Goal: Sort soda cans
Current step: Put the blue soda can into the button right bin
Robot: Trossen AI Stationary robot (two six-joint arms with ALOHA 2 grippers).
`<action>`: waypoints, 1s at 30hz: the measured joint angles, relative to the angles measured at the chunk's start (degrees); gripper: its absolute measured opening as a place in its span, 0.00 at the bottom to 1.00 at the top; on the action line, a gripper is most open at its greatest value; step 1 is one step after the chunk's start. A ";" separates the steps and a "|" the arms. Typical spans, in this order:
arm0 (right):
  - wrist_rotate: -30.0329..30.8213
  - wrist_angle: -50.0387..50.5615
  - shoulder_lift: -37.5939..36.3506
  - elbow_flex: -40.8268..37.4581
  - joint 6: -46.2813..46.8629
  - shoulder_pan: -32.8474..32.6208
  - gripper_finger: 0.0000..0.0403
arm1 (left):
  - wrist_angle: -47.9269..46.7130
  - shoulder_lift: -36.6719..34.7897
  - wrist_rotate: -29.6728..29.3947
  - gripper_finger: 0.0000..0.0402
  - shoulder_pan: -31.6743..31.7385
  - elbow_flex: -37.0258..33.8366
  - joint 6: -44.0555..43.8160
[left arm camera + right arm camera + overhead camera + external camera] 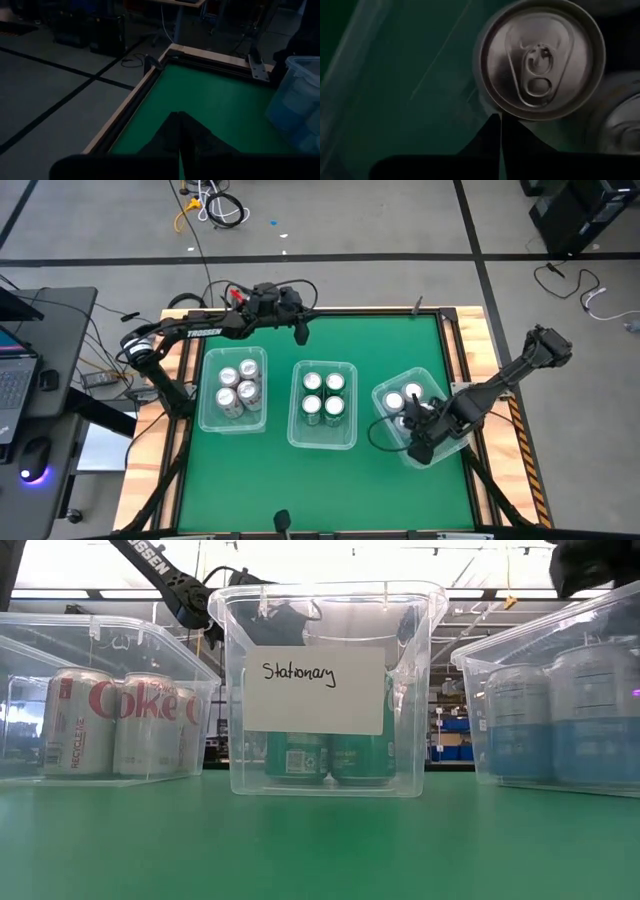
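Three clear bins sit on the green table [320,480], each already holding soda cans: white-and-red cans [240,385] in the left bin [208,415], green cans [323,395] in the middle bin [297,435] (labelled "Stationary" in the low view), and blue cans [555,720] in the tilted right bin [385,393]. The right gripper [425,442] hangs over the near end of that right bin, its fingers pressed together with nothing between them; its wrist camera looks straight down on a silver can top [540,60] just beyond the fingertips. The left gripper [300,332] waits at the table's far edge, also closed and empty. Sorting looks essentially finished, with every visible can grouped by colour. The next move would likely call for lifting the right arm clear without nudging the skewed bin.
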State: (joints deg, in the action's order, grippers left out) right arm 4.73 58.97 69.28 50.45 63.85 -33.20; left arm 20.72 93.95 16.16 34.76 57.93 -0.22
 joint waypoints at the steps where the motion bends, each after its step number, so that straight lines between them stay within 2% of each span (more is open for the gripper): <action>1: 0.32 -0.16 0.00 -0.27 -0.17 0.45 0.01 | -0.04 -0.32 0.00 0.00 -0.02 0.00 0.06; 8: 1.16 -3.07 -0.04 -0.64 -3.21 2.90 0.01 | -4.98 -5.48 0.02 0.00 0.01 0.07 2.83; 14: 1.90 -3.45 -0.02 2.49 -7.53 4.20 0.00 | -21.81 -5.85 -0.10 0.00 0.49 6.39 3.15; 19: 2.36 -3.41 -0.04 5.29 -9.93 5.51 0.01 | -24.25 -5.44 -1.01 0.00 0.88 9.09 4.80; 24: -2.34 -3.78 -0.04 4.67 -9.37 4.62 0.01 | -28.47 -5.49 -1.20 0.00 1.27 10.27 5.82; 30: -4.33 -4.46 -0.02 2.70 -7.57 2.50 0.00 | -30.33 -5.48 -1.23 0.00 0.69 10.27 7.49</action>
State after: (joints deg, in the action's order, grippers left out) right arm 0.40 54.51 69.25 53.15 56.28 -30.70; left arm -9.61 88.47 14.93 35.45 68.20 7.27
